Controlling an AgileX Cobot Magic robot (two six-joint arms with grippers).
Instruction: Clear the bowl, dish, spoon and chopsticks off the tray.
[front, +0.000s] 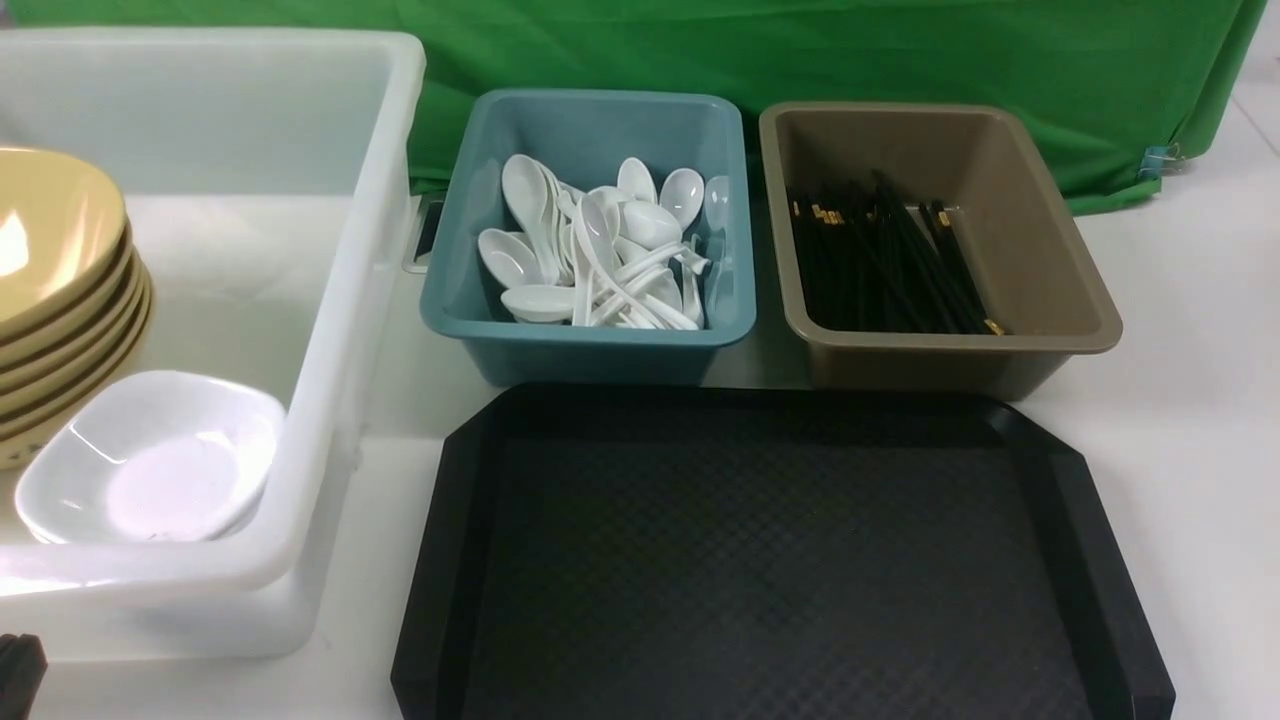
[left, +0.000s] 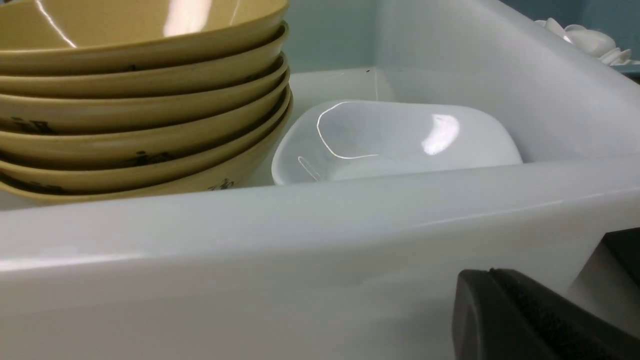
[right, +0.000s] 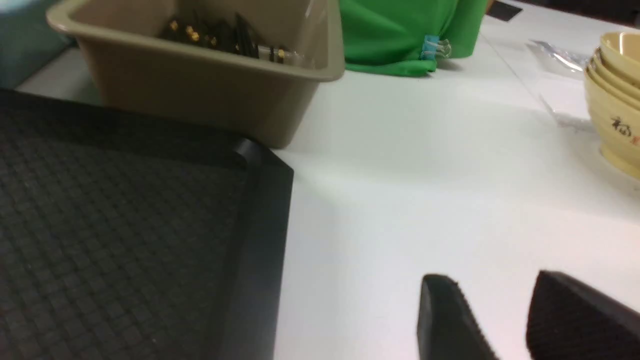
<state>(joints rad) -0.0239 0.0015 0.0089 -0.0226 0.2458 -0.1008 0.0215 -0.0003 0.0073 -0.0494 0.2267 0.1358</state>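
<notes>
Tray cleared, both hands empty

We are parking our left hand (left: 545, 320) low against the outer wall of the white tub (front: 330, 330), its jaws together and holding nothing; our right hand (right: 505, 320) is hovering over bare desk (right: 425, 165) just beside the tray (front: 1060, 500), jaws standing apart with nothing between them. The tray is lying bare in front of us. Inside the tub the bowl (front: 50, 225) is topping the yellow stack and the white dish (front: 150, 460) is sitting beside it. We cannot pick out the red-marked spoon among the white spoons (front: 600, 250) in the blue bin (front: 590, 345), while the chopsticks (front: 885, 265) are lying in the brown bin (front: 1050, 270). We are judging the clearing finished, so keeping both hands clear of the bins seems best.
</notes>
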